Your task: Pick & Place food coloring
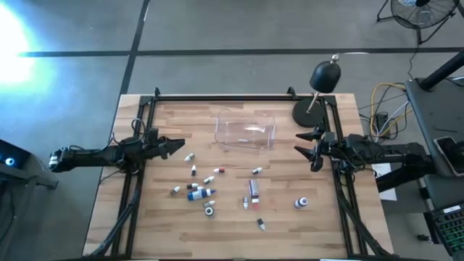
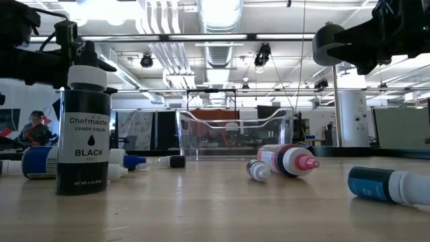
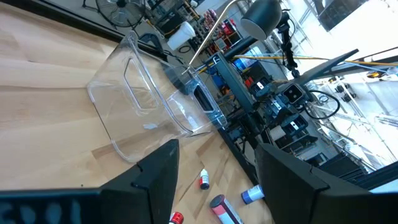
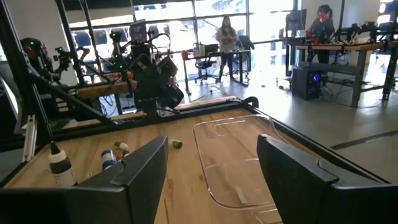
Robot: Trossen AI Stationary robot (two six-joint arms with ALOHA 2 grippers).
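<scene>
— Black fingers on the left pincer (image 1: pixel 176 147) stand apart with nothing between them; it hovers at the left edge of the tabletop (image 1: pixel 167 225), pointing inward.

— And the right pincer (image 1: pixel 303 148)?

— Also spread and empty, at the right edge, facing the left one across the wood. The clear tub (image 1: pixel 246 128) lies between them, toward the far side, its open top facing up.

— Where are the bottles?

— None in the tub. They are scattered on the wood nearer the front. One with a white cap (image 1: pixel 189 156) lies just beside the left pincer's tips. A cluster with mostly white caps (image 1: pixel 196 193) sits left of centre, a pink-capped bottle (image 1: pixel 254 190) lies near the middle, and one stands alone (image 1: pixel 301 202) toward the right. Another lies nearest the front edge (image 1: pixel 259 225).

— Anything upright?

— From table height, a black bottle (image 2: pixel 83 131) labelled for candy colour stands on the left, with the pink-capped one (image 2: pixel 287 160) on its side farther back.

— Beyond the tabletop?

— A black lamp (image 1: pixel 324 78) stands at the far right corner. People (image 4: pixel 226 39) show in the room behind.
</scene>
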